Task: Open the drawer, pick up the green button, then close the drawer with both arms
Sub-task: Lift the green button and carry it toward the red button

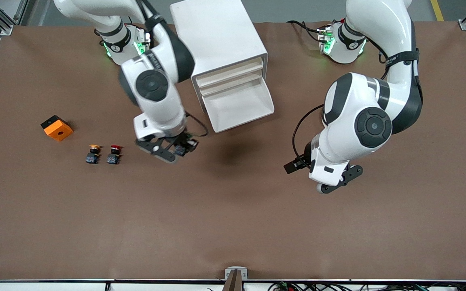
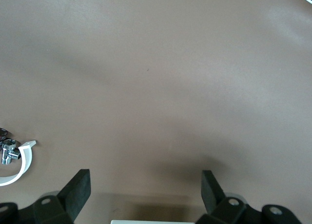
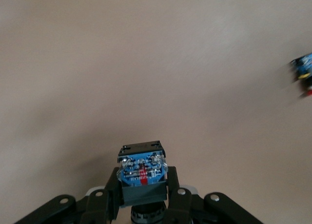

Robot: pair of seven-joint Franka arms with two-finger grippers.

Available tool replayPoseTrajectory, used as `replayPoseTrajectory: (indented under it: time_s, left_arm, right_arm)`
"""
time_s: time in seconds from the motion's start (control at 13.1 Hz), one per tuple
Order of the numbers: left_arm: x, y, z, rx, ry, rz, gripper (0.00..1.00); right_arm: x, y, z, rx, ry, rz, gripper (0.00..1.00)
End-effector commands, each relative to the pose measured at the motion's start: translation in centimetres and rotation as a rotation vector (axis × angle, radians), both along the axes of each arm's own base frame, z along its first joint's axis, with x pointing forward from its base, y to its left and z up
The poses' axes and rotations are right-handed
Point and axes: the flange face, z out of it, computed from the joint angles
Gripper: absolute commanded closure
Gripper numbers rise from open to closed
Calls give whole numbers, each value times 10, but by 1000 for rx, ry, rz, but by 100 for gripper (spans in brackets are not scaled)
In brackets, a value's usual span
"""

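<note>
The right arm's black two-finger gripper (image 3: 144,192) has its jaws closed on the small push button (image 3: 142,169), of which the right wrist view shows a black housing with a blue printed plate marked in red and white; its cap is hidden between the fingers. In the front view that gripper (image 1: 175,150) hangs well above the brown table mat (image 1: 233,226), nearer the camera than the white boxy cabinet (image 1: 217,36), and the button (image 1: 180,150) shows only as a dark and blue speck.

The left arm's black gripper (image 2: 145,192) has its jaws spread wide with nothing between them, over bare mat toward the left arm's end of the table; in the front view its fingers show beside the wrist.

The shallow white tray-like drawer (image 1: 239,106) stands pulled out of the cabinet, a fact only the front view gives. That view also shows a yellow-capped button (image 1: 93,154) just beside a red-capped button (image 1: 114,154), and an orange block with a black side (image 1: 57,128), toward the right arm's end.
</note>
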Motion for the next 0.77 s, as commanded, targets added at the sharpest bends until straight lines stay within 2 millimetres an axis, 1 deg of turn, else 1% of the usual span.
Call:
replayPoseTrajectory:
  time_s: [0.0, 0.08, 0.15, 0.23, 0.31, 0.38, 0.54, 0.61, 0.69]
  left_arm:
    - [-2, 2, 4, 13, -17, -13, 0]
    - [-2, 1, 3, 14, -16, -14, 0]
    - [-3, -1, 1, 16, -14, -17, 0]
    - [-5, -7, -2, 18, -12, -26, 0]
    - [-5, -10, -7, 22, -9, -27, 0]
    - [-5, -11, -7, 21, -12, -27, 0]
    - [-7, -15, -9, 20, -8, -34, 0]
    - [-7, -14, -9, 19, -8, -35, 0]
    - [-9, -19, -11, 16, -3, -42, 0]
  right_arm:
    - [17, -57, -25, 3, 46, 7, 100]
    - [23, -82, -38, 3, 51, -1, 100]
    - [27, -103, -52, 5, 48, 5, 100]
    - [28, -128, -72, 11, 48, 24, 100]
    - [29, -151, -87, 27, 39, 33, 100]
    - [26, -165, -100, 41, 36, 44, 100]
    - [16, -175, -122, 39, 46, 43, 100]
    - [10, -189, -138, 42, 31, 31, 100]
    - [4, -197, -149, 44, 14, 37, 100]
